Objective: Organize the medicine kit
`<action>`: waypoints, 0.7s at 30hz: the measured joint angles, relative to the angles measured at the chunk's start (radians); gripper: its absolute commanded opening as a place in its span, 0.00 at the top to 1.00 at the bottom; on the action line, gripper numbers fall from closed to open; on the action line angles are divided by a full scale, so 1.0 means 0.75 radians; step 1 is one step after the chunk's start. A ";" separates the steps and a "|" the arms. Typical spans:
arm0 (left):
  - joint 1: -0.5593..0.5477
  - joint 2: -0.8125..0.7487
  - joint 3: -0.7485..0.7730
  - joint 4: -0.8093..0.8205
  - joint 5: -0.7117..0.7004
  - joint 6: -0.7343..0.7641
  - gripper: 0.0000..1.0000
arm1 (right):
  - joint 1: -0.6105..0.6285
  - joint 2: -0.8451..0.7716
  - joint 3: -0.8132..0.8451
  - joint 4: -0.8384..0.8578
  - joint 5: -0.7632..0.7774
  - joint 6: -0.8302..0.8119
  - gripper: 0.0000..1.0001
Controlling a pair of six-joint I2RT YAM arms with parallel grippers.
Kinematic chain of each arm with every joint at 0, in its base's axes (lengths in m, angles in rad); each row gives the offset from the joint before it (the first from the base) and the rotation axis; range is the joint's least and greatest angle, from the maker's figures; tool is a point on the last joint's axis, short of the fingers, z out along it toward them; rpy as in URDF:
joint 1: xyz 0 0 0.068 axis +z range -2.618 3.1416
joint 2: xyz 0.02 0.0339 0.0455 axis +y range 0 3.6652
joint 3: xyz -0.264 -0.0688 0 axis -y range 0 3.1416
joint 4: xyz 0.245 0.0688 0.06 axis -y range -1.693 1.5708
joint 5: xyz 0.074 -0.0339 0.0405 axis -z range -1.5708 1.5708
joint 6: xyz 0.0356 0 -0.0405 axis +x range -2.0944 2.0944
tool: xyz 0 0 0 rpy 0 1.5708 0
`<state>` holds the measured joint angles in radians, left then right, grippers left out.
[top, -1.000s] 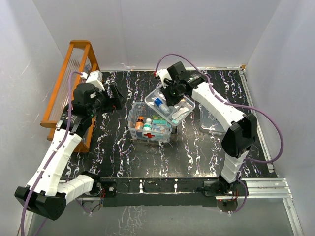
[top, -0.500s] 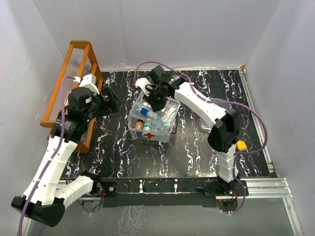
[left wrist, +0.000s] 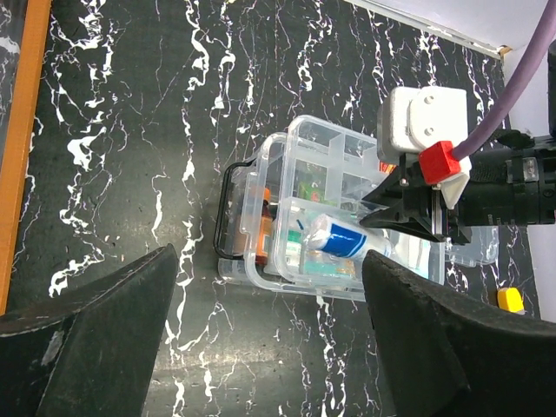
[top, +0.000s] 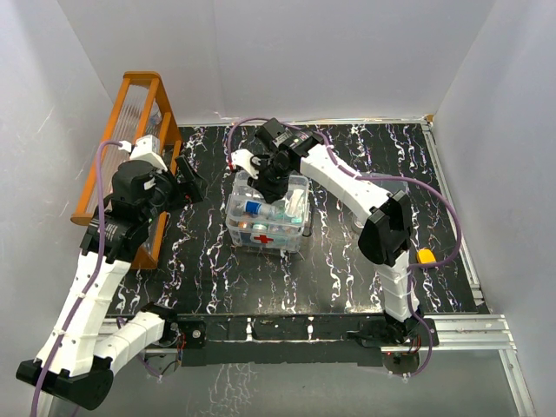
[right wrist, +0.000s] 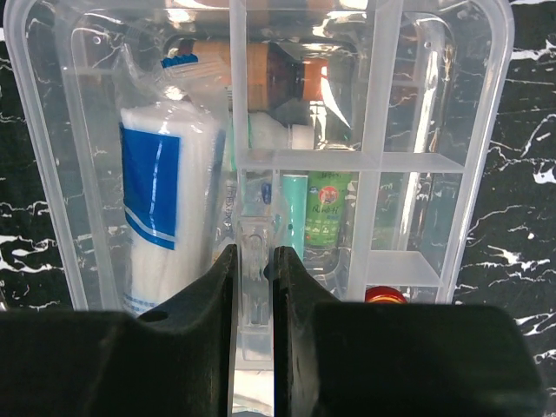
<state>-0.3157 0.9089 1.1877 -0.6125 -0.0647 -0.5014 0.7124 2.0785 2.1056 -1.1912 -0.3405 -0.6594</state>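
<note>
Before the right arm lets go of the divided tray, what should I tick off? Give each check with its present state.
1. Right gripper is shut on the middle tab of the divided tray: ok.
2. Divided tray is lined up over the box in the top view: ok.
3. Divided tray is seated flush on the box rim: cannot tell.
4. Blue-labelled roll lies inside its tray compartment: ok.
5. Left gripper is open and apart from the box, over by the orange rack: ok.
</note>
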 measured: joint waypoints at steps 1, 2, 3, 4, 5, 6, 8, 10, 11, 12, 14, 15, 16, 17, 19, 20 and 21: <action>0.000 0.000 0.000 0.000 0.001 -0.002 0.14 | 0.000 0.000 -0.001 -0.004 -0.011 -0.012 1.00; 0.000 0.000 0.000 0.001 0.000 -0.004 0.14 | 0.000 0.000 -0.003 -0.008 -0.020 -0.023 1.00; 0.000 0.000 0.000 0.000 0.001 -0.007 0.14 | 0.000 0.000 -0.004 -0.013 -0.026 -0.030 1.00; 0.000 0.000 -0.001 0.000 0.001 -0.009 0.14 | 0.000 0.000 -0.006 -0.015 -0.030 -0.035 1.00; 0.000 0.000 -0.001 0.001 0.001 -0.011 0.14 | 0.000 0.000 -0.009 -0.016 -0.034 -0.041 1.00; 0.000 0.000 -0.001 0.000 0.001 -0.011 0.14 | 0.000 0.000 -0.010 -0.017 -0.035 -0.044 1.00; 0.000 0.001 -0.001 0.001 0.001 -0.012 0.14 | 0.000 0.000 -0.012 -0.018 -0.036 -0.052 1.00; 0.000 0.002 -0.002 0.002 0.002 -0.012 0.14 | 0.000 0.000 -0.012 -0.017 -0.036 -0.057 1.00; 0.000 0.003 -0.004 0.003 0.002 -0.012 0.14 | 0.000 0.003 -0.012 -0.017 -0.036 -0.060 1.00; 0.000 0.004 -0.007 0.003 0.003 -0.013 0.14 | 0.000 0.005 -0.012 -0.017 -0.036 -0.062 1.00; 0.000 0.009 -0.011 0.004 0.004 -0.016 0.14 | 0.000 0.016 -0.011 -0.017 -0.034 -0.064 1.00; 0.000 0.013 -0.014 0.003 0.006 -0.017 0.14 | 0.000 0.025 -0.010 -0.018 -0.033 -0.064 1.00; 0.000 0.018 -0.015 0.004 0.007 -0.017 0.14 | 0.000 0.034 -0.009 -0.016 -0.033 -0.065 1.00; 0.000 0.023 -0.015 0.004 0.007 -0.019 0.14 | 0.000 0.046 -0.009 -0.017 -0.033 -0.066 1.00; 0.000 0.033 -0.015 0.004 0.007 -0.021 0.14 | 0.000 0.063 -0.004 -0.019 -0.039 -0.067 1.00; 0.000 0.035 -0.016 0.005 0.008 -0.022 0.14 | 0.003 0.065 0.001 -0.020 -0.038 -0.066 1.00; 0.000 0.037 -0.017 0.006 0.008 -0.022 0.13 | 0.006 0.065 0.003 -0.017 -0.036 -0.067 1.00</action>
<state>-0.3157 0.9363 1.1751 -0.6079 -0.0586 -0.5179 0.7166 2.1273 2.1078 -1.2041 -0.3676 -0.7094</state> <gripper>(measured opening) 0.862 0.131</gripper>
